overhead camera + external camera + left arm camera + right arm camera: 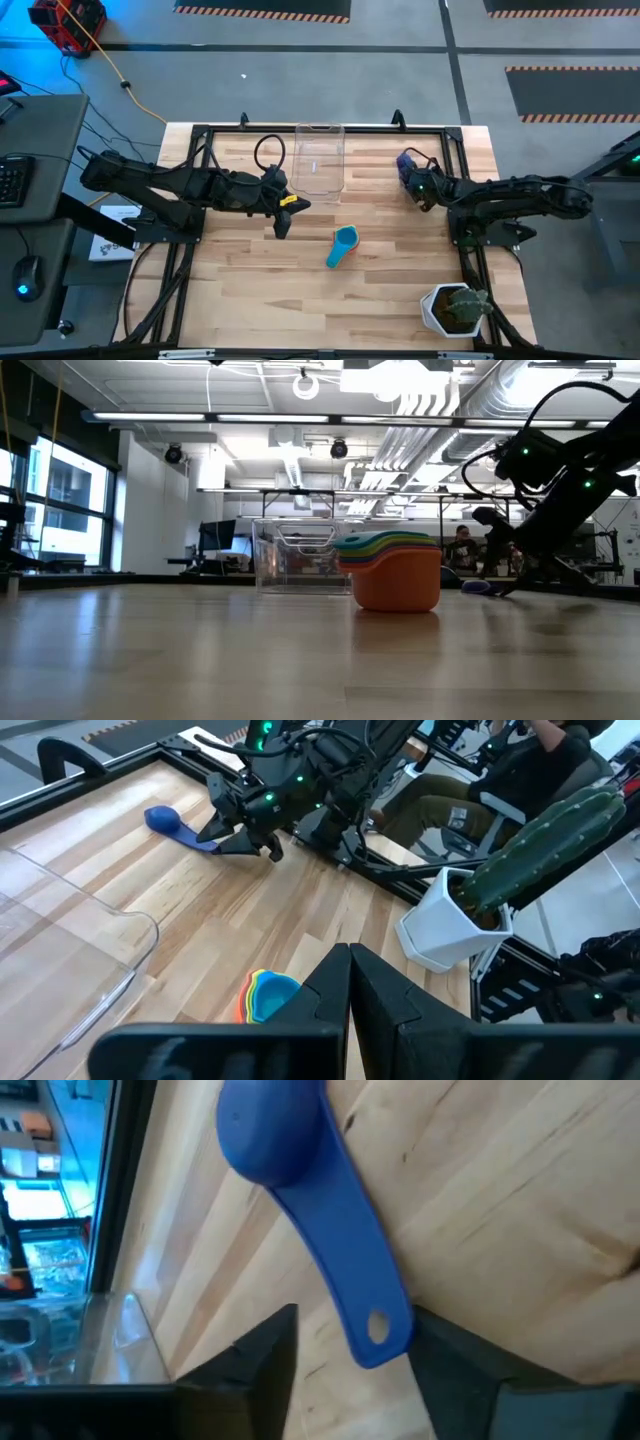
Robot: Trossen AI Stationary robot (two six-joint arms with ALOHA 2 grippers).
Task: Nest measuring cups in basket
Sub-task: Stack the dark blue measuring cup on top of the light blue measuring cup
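Note:
A nested stack of measuring cups point(342, 246), orange outside and light blue on top, stands on its base mid-table point(396, 572) point(264, 996). My left gripper point(283, 222) point(349, 982) hovers just left of the stack, shut and holding nothing. The clear basket point(320, 160) point(296, 556) sits at the far edge. A dark blue cup point(405, 161) point(266, 1128) lies bowl-down on the table's far right. My right gripper point(414, 182) point(355, 1348) is open, with a finger on each side of the free end of that cup's handle point(376, 1328). My right gripper comes at the blue cup along its handle, low over the table. One finger point(455, 1355) is right at the edge of the handle's free end point(400, 1330); I cannot tell whether it touches. The cup lies on the table.
A white pot with a green plant point(455, 308) point(450, 920) stands at the near right corner. A black frame point(200, 130) rims the table. Bare wood lies between the stack and the near edge. People sit beyond the table point(520, 770).

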